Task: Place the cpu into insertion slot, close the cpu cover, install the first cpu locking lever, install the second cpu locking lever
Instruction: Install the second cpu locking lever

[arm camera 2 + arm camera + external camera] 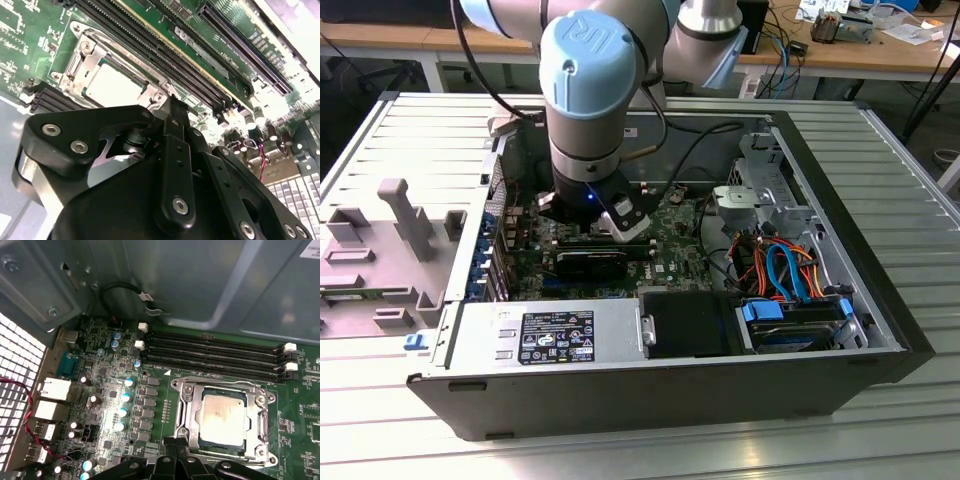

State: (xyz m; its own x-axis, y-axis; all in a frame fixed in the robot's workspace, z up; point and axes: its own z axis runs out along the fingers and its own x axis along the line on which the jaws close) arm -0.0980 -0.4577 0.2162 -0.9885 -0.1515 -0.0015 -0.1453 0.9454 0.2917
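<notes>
An open computer case [880,330] lies on a ribbed metal counter [910,180]. The arm [588,90] reaches down into it, its pincer [588,222] low over the green motherboard [670,250]. Orange and blue cables [782,268] bundle at the exterior view's right; a grey fixture [390,240] sits at its left.

Silver arm [710,20], pale blue joint caps, black claw [170,107] with silver screws

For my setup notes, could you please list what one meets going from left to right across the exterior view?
Grey plastic fixture → robot arm's wrist over the motherboard → silver drive cage → orange and blue cables.
</notes>
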